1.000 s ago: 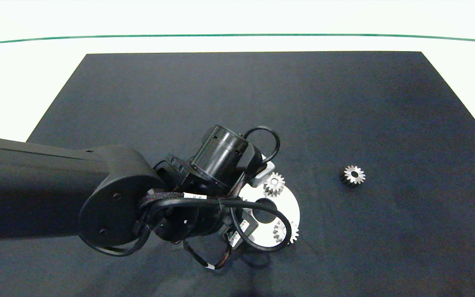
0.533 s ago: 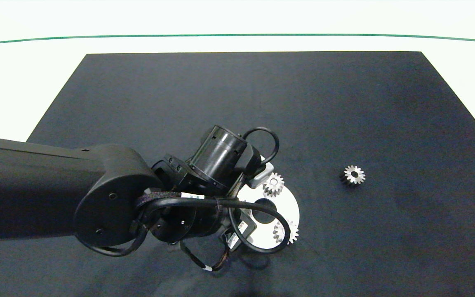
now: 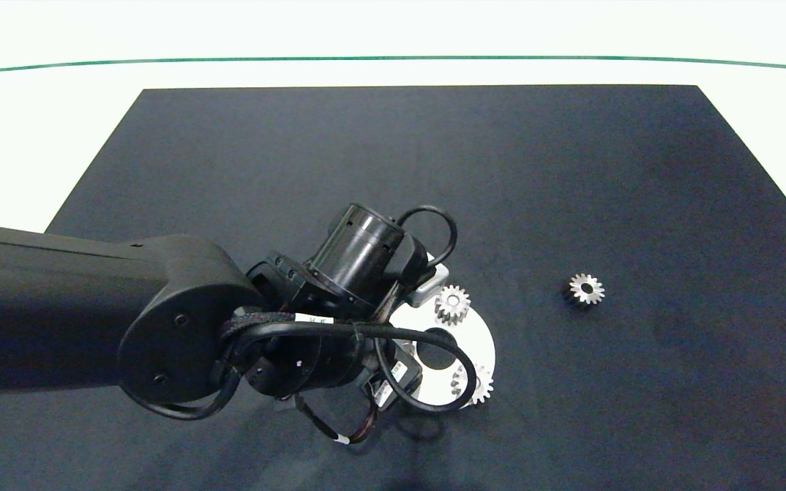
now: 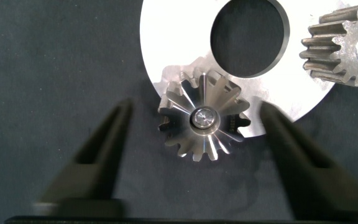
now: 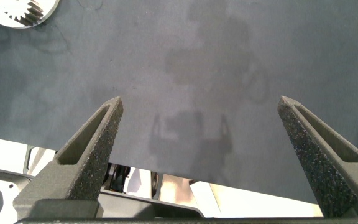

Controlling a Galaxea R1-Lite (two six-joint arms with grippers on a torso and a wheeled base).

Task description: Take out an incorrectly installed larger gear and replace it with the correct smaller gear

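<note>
The left tool (image 4: pixel 191 155) hovers with both fingers spread wide, bare mat showing on either side of the larger gear (image 4: pixel 202 122). A smaller gear (image 3: pixel 452 304) stands close by at two o'clock on the white disc (image 3: pixel 482 341). The right tool (image 5: pixel 204 155), fingers apart, has only bare dark table (image 5: pixel 185 74) beneath it.

The larger gear (image 4: pixel 202 122) sits on a pin at the white disc's (image 4: pixel 178 45) edge, between the left gripper's (image 4: pixel 194 152) spread fingers. One smaller gear (image 3: pixel 586 289) lies apart on the mat (image 3: pixel 570 170), right of the disc.
</note>
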